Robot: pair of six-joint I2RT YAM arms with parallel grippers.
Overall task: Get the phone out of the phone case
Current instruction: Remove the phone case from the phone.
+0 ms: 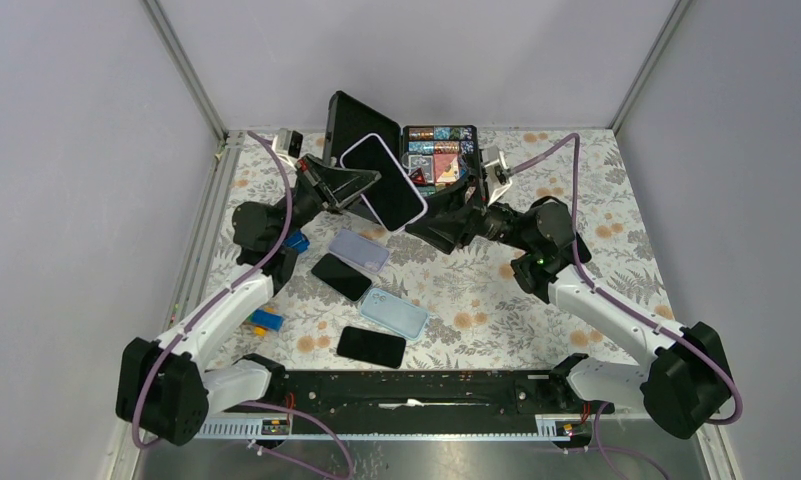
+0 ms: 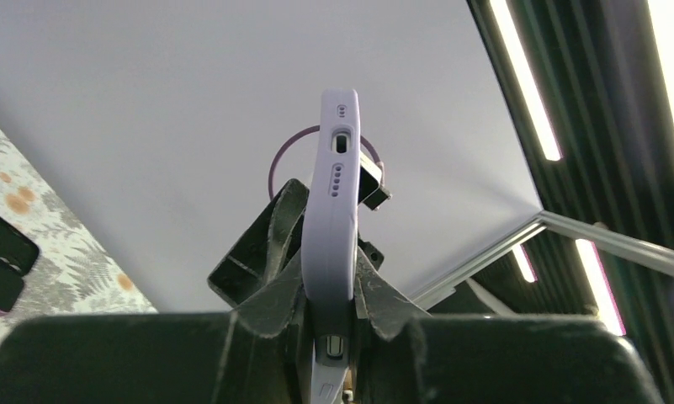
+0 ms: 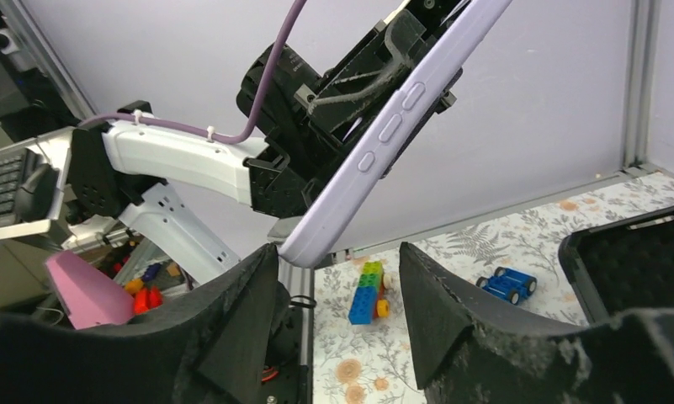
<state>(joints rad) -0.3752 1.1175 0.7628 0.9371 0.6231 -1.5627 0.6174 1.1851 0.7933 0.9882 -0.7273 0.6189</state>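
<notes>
The phone, screen up in its lilac phone case, is held tilted in the air above the back of the table. My left gripper is shut on the case's edge, one finger on each face. The same case slants across the right wrist view with its side buttons showing. My right gripper stands open at the case's lower corner. That corner rests against the tip of the left finger, and the other finger stands well apart from it. In the top view the right gripper sits just right of the phone.
On the flowered tablecloth lie an empty lilac case, a black phone, a pale blue case and another black phone. A black compartment box stands at the back. Toy bricks and a blue toy car lie near the left edge.
</notes>
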